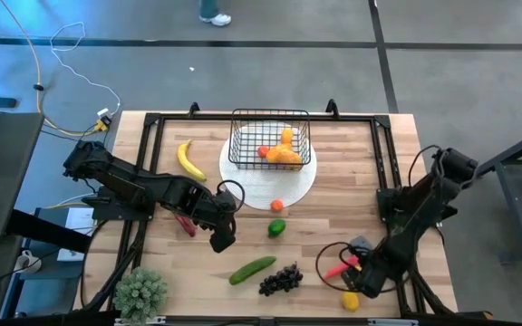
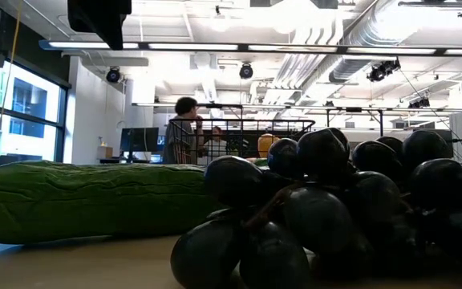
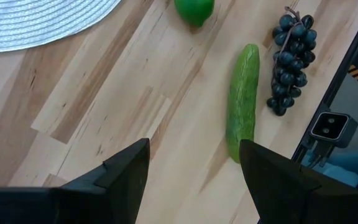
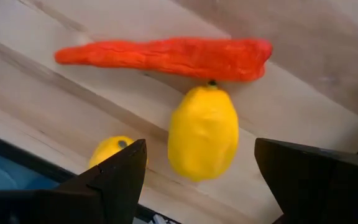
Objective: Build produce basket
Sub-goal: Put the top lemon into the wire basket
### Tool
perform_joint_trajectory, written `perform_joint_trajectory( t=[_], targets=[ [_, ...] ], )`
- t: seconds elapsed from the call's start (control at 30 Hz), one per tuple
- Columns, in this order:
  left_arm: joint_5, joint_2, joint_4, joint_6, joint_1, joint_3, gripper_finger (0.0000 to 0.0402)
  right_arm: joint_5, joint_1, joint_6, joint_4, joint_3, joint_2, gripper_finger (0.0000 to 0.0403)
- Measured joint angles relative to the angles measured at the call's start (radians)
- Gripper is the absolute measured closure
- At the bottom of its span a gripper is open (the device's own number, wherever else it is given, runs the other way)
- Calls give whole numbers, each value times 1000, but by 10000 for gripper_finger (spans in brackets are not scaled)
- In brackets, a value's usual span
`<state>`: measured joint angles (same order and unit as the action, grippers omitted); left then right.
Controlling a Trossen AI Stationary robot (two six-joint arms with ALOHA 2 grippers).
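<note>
The left gripper (image 3: 191, 180) hung with its fingers spread and nothing between them, above bare wood on the near-left half of the table (image 1: 352, 172); ahead of it lay the cucumber (image 3: 242, 99), and just beside that the grapes (image 3: 289, 62), with a green round fruit (image 3: 194, 9) farther off near the white woven mat (image 3: 36, 22); the right gripper (image 4: 197, 180) was likewise parted and gripping nothing, hovering at the near-right corner with a lemon (image 4: 202, 132) sitting squarely in the gap between its fingers; a red chili (image 4: 166, 58) lay touching the lemon's stem end, and a second lemon (image 4: 107, 151) peeked out close by.

Further out, the basket (image 1: 271, 138) stood on the white mat at the far middle of the table, already holding some orange-yellow fruit and a small red piece; the banana (image 1: 188, 160) lay to its left, a small orange fruit (image 1: 277, 206) on the mat's near rim.

The step in hand looked like the right arm picking the lemon; to do it well, I'd say drop straight down, keep the lemon centred, and close across its narrow waist; the chili touching it could get nudged or pinched, so the fingers should stay clear of that end; the lemon is rounded and may squirt sideways if caught off-centre.
</note>
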<state>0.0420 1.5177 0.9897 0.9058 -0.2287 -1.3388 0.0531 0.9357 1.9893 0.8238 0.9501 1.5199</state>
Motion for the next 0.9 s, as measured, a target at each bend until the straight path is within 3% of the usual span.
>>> perform_joint_trajectory(
  t=[0.4,0.5,0.73,0.9],
  targets=[
    [0,0,0,0,0,0,163,36,43,80,-31,0,131,134],
    [0,0,0,0,0,0,163,36,43,79,-32,0,137,167],
    [-1,0,0,-7,0,0,163,37,43,74,-35,0,133,284],
    [-1,0,0,-19,4,0,163,10,43,76,-17,17,84,285]
  ],
)
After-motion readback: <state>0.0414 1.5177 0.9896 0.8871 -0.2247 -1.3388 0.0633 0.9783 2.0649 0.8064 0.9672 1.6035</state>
